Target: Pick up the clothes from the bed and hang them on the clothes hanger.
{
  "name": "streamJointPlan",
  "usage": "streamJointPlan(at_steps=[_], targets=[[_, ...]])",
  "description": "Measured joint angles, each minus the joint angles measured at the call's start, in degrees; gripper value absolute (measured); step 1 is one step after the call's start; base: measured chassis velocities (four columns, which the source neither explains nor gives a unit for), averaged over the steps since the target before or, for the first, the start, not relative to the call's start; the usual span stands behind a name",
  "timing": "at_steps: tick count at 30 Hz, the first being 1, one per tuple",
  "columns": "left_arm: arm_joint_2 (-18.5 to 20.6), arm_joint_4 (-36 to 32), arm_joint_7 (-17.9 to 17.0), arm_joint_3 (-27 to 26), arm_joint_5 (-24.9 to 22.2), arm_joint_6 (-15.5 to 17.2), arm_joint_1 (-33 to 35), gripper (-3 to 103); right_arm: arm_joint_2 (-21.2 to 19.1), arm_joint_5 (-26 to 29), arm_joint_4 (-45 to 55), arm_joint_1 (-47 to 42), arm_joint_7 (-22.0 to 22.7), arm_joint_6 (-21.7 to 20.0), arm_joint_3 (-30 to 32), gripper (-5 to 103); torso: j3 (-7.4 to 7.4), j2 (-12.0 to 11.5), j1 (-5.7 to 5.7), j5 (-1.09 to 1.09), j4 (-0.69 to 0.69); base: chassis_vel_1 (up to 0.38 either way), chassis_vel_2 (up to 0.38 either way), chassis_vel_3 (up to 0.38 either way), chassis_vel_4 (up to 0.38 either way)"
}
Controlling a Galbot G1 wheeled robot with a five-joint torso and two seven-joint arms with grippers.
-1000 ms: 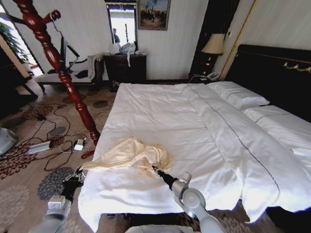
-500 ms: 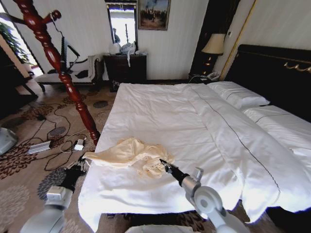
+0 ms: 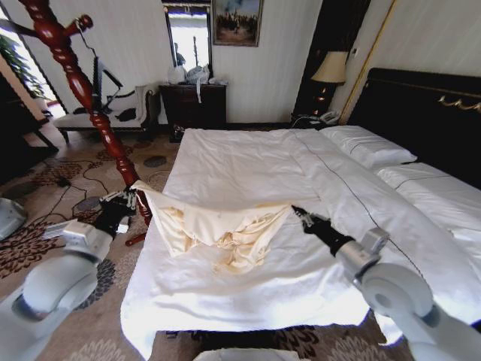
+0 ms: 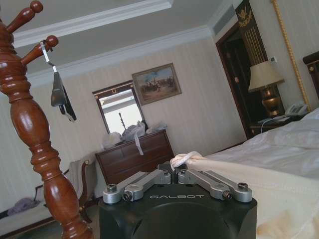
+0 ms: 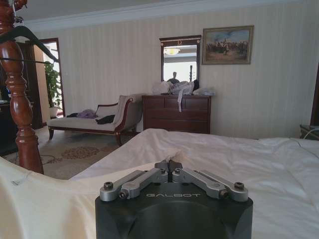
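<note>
Shirt (image 3: 218, 229), thin, soft and likely slippery, sags over the bed (image 3: 248, 169), pinched at opposite edges by closed left hand (image 3: 129, 198) and right hand (image 3: 297, 213).

White bed (image 3: 248, 162), cream clothes (image 3: 225, 229) partly on it

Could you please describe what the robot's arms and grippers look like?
Both arms are rounded pale-grey shells with silver wrist segments. The left gripper and right gripper are black; up close, each has a black block marked GALBOT and silver metal finger linkages fastened with dark screws.
</note>
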Motion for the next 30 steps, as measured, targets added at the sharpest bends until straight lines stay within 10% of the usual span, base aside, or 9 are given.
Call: streamJointPlan(at_steps=[11, 20, 24, 30], targets=[[1.42, 2.50, -1.45, 2.85, -5.69, 2.30, -4.37, 2, -0.86, -0.71, -3.99, 3.30, 3.05, 0.26, -2.59, 0, -0.01, 0.00, -0.01, 0.01, -0.04, 0.000, 0.000, 0.000, 0.000], [0.09, 20.15, -5.82, 35.25, -13.27, 5.65, -38.24, 2, -3.68, 1.28, -16.42, 21.87, 5.38, 0.08, -9.74, 0, 0.00, 0.00, 0.00, -0.02, -0.02, 0.000, 0.000, 0.000, 0.000], [-5.46, 29.50, -6.16, 51.37, -15.42, 6.16, -61.02, 2, -2.88, 1.18, -24.43, 31.67, 5.65, 0.39, -17.73, 0, 0.01, 0.00, 0.00, 0.07, -0.08, 0.000, 0.000, 0.000, 0.000], [-14.58, 41.25, -6.10, 63.16, -15.39, 5.96, -75.85, 2, 2.41, 0.15, -32.53, 43.92, 5.71, 0.69, -27.76, 0, 0.02, 0.00, 0.00, -0.01, -0.01, 0.000, 0.000, 0.000, 0.000]])
